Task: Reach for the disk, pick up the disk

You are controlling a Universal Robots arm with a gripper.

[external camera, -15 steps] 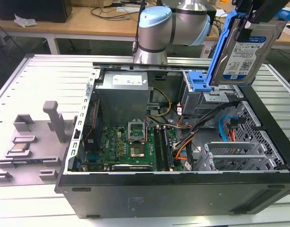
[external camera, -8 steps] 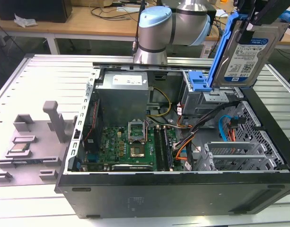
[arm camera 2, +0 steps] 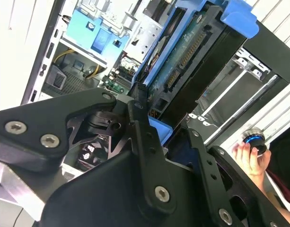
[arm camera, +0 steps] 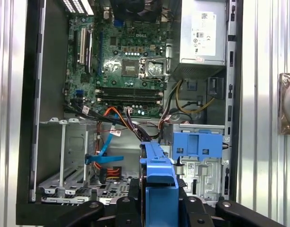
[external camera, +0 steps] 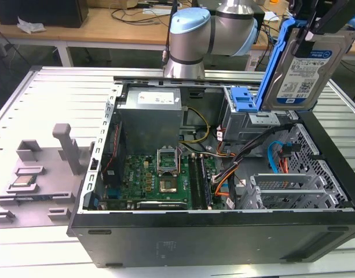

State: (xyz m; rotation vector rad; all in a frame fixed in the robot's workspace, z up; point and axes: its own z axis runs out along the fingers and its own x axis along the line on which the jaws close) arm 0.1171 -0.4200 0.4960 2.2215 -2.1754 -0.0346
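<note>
The gripper [arm camera 2: 152, 125] is clamped narrow on the disk [external camera: 302, 72], its dark fingers [arm camera 2: 141, 124] pressed against the blue bracket [arm camera: 159, 172] that runs around the drive's edges. In the exterior view the disk hangs on edge, lifted clear of the open computer case [external camera: 223, 231], with its white-and-blue label showing and the empty drive bay [external camera: 255, 121] below the gripper. Holding it by the bracket keeps the fingers off the label and circuit side, and the upright tilt likely follows the way the drive slides out of its bay. In the first wrist view the motherboard [arm camera: 126, 66] and orange cables [arm camera: 109, 116] lie well beneath the gripper. The pick-up looks essentially done.
</note>
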